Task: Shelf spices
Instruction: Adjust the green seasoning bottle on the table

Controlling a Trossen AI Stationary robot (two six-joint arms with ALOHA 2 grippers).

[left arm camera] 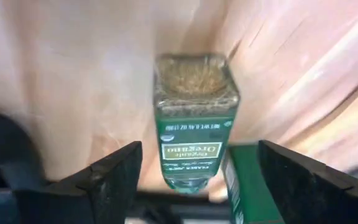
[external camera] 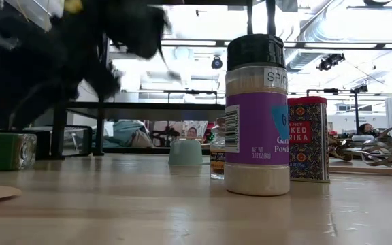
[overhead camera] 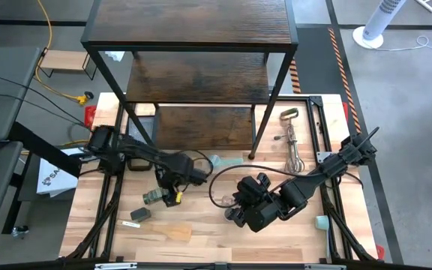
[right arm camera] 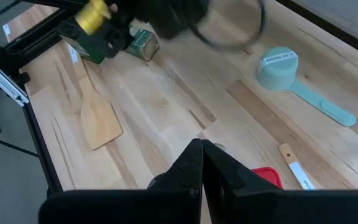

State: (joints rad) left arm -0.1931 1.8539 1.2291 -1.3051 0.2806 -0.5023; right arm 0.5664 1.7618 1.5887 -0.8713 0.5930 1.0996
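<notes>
Left claw (left arm camera: 194, 180) spread astride oregano jar (left arm camera: 194, 118), low view blurred

Four spice jars show: oregano (left arm camera: 194, 118), garlic powder (external camera: 256, 116), paprika (external camera: 308, 139), a small one (external camera: 216, 155).

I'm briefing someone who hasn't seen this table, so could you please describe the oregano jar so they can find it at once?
Start at the big dark wooden shelf over the far side of the pale wooden table. Come toward the near left, where the left gripper stands open. The oregano jar lies on its side between its fingers: green glass with a green label, unlike the upright purple-labelled jar and red tin.
</notes>
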